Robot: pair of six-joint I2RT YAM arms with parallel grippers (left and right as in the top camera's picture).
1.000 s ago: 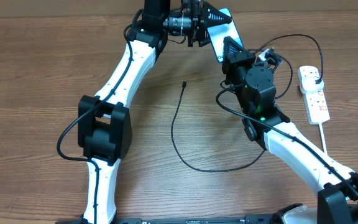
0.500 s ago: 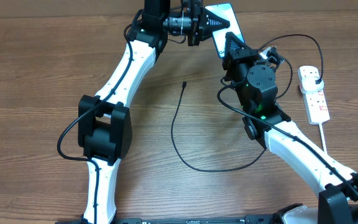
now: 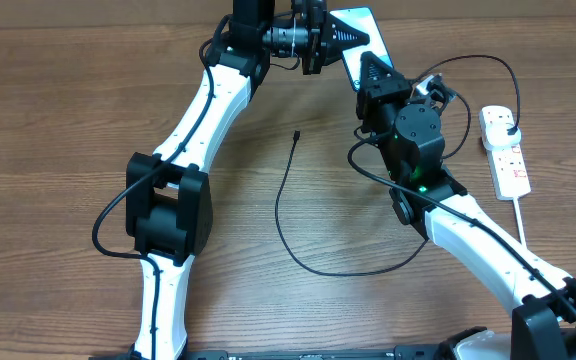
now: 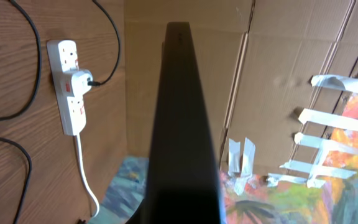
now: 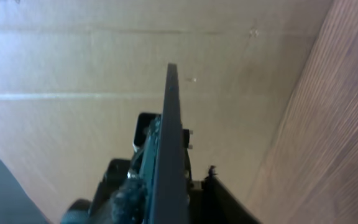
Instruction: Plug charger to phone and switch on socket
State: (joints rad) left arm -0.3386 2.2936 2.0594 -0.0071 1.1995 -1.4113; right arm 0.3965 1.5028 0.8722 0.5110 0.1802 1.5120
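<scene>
Wooden table (image 3: 48, 120), and the phone (image 3: 366, 16) is up at the far edge with the left gripper (image 3: 340, 35) and right gripper (image 3: 371, 72) both crowding it. The left gripper's fingers are clamped. The charger (image 3: 280, 200) has its connector tip (image 3: 296, 135) mid-table, well apart, aimed at the far edge, about equally near both arms.

Over the last second the right gripper (image 3: 365, 62) has hardly moved. Its black body covers about as much of the phone (image 3: 360, 22) screen as before. The phone's visible end has barely shifted. Most of this small displacement came in the first half second.
</scene>
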